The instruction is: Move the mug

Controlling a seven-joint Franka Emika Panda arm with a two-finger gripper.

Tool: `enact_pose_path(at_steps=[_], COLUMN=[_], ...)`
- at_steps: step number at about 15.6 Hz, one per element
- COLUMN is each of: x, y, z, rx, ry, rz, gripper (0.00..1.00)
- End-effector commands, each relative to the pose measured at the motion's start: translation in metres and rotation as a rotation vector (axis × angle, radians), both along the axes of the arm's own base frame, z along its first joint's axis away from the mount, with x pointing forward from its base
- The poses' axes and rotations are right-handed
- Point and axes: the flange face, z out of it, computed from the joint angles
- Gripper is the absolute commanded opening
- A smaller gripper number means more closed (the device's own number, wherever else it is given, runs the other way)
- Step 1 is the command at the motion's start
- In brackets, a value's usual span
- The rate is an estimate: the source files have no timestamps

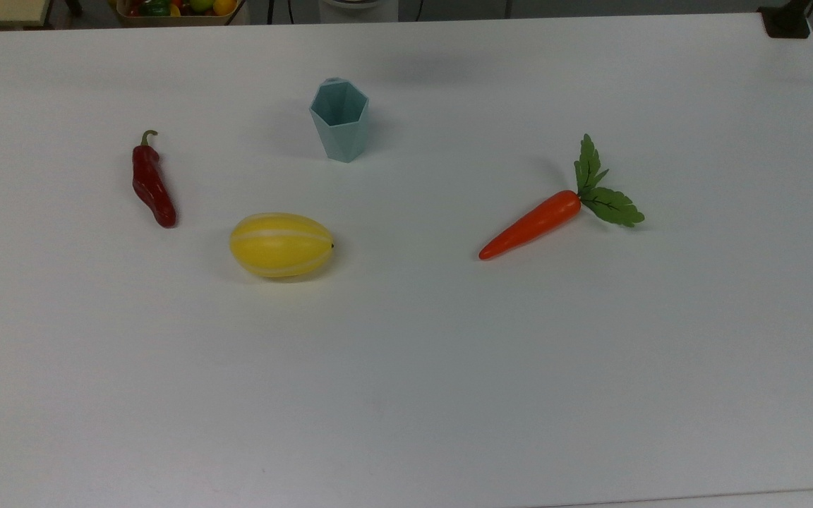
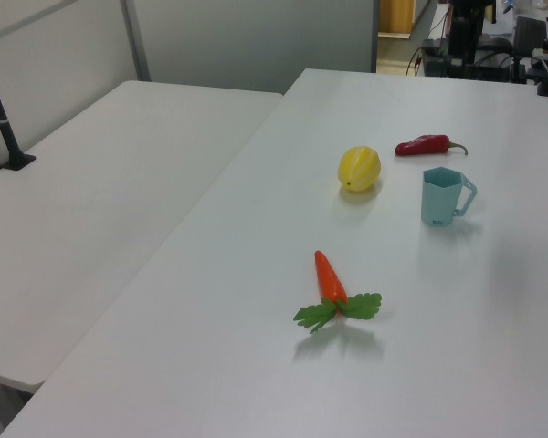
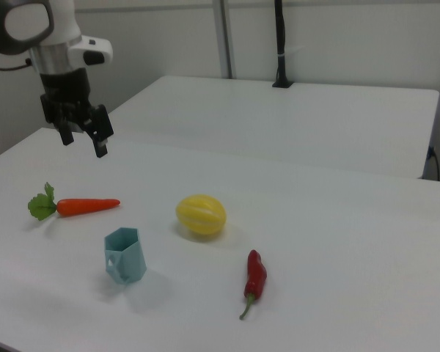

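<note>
While hanging high above the white table (image 3: 337,220), black two-finger gripper (image 3: 81,139) open and empty; small pale teal faceted mug (image 3: 125,255) upright below, between orange carrot (image 3: 86,206) and red chili pepper (image 3: 255,279).

The mug (image 1: 339,120) is standing upright toward the far side of the white table (image 1: 406,395). In the top view, a red chili (image 1: 152,182) is lying to its left, a yellow melon (image 1: 281,245) is sitting nearer, and a carrot (image 1: 533,224) is lying well apart to the right.

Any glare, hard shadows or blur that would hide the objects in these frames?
Top view: even light, soft shadow beside the mug. Left view: faint shadow under the carrot. Right view: the gripper reads sharp, jaws apart; no glare on the table.
</note>
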Motion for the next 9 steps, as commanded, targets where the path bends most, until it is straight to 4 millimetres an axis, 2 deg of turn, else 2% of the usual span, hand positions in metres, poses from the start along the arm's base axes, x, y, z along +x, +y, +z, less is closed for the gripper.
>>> enact_pose_path(at_steps=[1,4,6,9], x=[0.008,0.017,0.029,0.041], y=[0.002,-0.010,-0.016,-0.022], z=[0.003,0.011,0.005,-0.001], rx=[0.018,0.035,0.036,0.022], ry=[0.008,-0.039,-0.076,-0.118], rz=[-0.023,-0.040,-0.039,0.073], gripper=[1.00,1.00,1.00,1.00])
